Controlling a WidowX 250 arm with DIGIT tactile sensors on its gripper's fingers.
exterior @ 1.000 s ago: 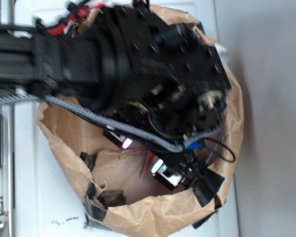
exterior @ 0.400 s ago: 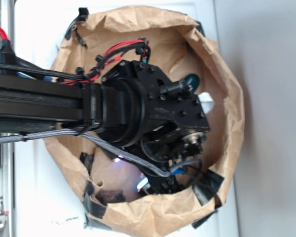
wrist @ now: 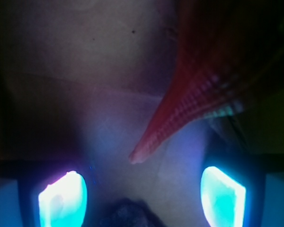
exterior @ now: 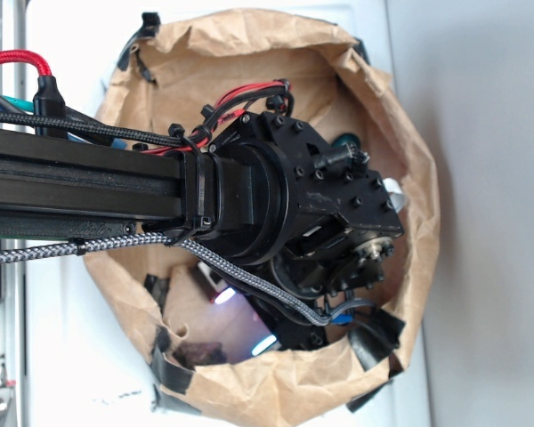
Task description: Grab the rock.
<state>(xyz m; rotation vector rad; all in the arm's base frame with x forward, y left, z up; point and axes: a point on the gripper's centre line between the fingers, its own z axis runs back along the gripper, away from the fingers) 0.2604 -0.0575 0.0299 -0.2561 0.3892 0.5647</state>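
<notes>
Brown paper bag [exterior: 276,391], rim rolled down and patched with black tape [exterior: 374,338], sits on a white surface [exterior: 71,391]; arm reaches down into it from above, gripper [wrist: 142,189] low near the bag floor; jaws stand apart, two glowing cyan-white pads [wrist: 61,198] at left and right of the wrist view with bare paper between them, nothing clamped; rock [wrist: 128,215], dark rough lump, shows at the bottom edge of the wrist view, between the pads and close to the gripper body, contact cannot be told; in the exterior view the same rock [exterior: 200,353] lies against the bag wall, beside the jaws; orange ribbed seashell [wrist: 203,94] lies ahead of the jaws, pointed tip aimed back toward the gap; dark green object [exterior: 349,142] partly hidden behind the wrist housing, far side from the rock
</notes>
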